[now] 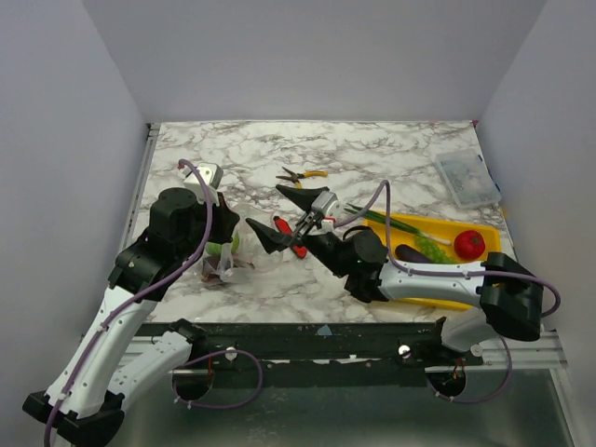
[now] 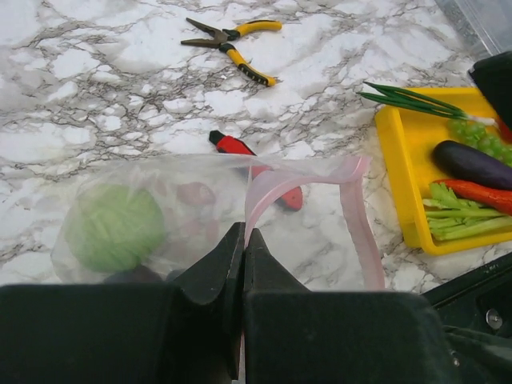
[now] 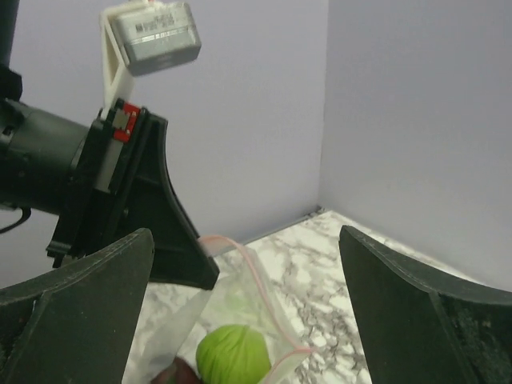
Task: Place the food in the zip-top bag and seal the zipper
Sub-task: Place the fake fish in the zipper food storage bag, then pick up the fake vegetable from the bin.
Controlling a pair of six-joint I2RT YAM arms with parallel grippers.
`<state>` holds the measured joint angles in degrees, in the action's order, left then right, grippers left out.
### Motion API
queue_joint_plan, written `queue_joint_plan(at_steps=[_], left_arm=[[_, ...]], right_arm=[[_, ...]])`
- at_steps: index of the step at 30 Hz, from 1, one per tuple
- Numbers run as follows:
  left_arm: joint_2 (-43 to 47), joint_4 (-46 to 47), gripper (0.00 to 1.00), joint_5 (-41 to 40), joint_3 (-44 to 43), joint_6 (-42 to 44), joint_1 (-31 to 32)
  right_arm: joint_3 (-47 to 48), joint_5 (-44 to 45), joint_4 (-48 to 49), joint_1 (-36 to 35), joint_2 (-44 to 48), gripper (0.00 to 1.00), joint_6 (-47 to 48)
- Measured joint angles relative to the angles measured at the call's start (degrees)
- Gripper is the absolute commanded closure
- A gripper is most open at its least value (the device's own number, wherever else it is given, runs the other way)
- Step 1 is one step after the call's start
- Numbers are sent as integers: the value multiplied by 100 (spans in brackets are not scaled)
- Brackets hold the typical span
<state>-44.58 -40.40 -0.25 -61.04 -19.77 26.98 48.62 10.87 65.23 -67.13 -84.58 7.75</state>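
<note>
My left fingers [image 2: 218, 264] pinch the zipper [image 2: 358, 220], holding the zip-top bag's [image 2: 172, 180] mouth edge up; my right fingers [image 3: 404, 300] are spread wide, facing that opening from just beside it.

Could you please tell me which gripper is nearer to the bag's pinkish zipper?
Left. The left gripper is shut on the zipper itself; the right gripper hangs open facing the mouth of the bag, clear of the strip.
</note>
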Motion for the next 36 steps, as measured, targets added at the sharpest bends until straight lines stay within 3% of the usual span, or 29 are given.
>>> queue_joint_plan(at_steps=[6, 12, 18, 25, 30, 36], left_arm=[[-13, 59, 100, -122, 55, 0, 0], [-31, 140, 100, -299, 66, 28, 0], [-195, 203, 100, -581, 116, 190, 0], [-190, 319, 100, -730, 431, 289, 0], [-195, 350, 100, -730, 629, 308, 2], [-181, 417, 100, -750, 649, 310, 2]], right_arm=[[-7, 315, -1318, 0, 380, 1, -758], [737, 1711, -3980, 0, 973, 0, -1670], [234, 2975, -6035, 101, 2199, 1, -2490], [-363, 3042, -8006, 1515, 3416, 0, -3866], [-616, 2647, -8907, 2544, 3276, 0, -4566], [-831, 2422, -9517, 3080, 3169, 0, -5289]])
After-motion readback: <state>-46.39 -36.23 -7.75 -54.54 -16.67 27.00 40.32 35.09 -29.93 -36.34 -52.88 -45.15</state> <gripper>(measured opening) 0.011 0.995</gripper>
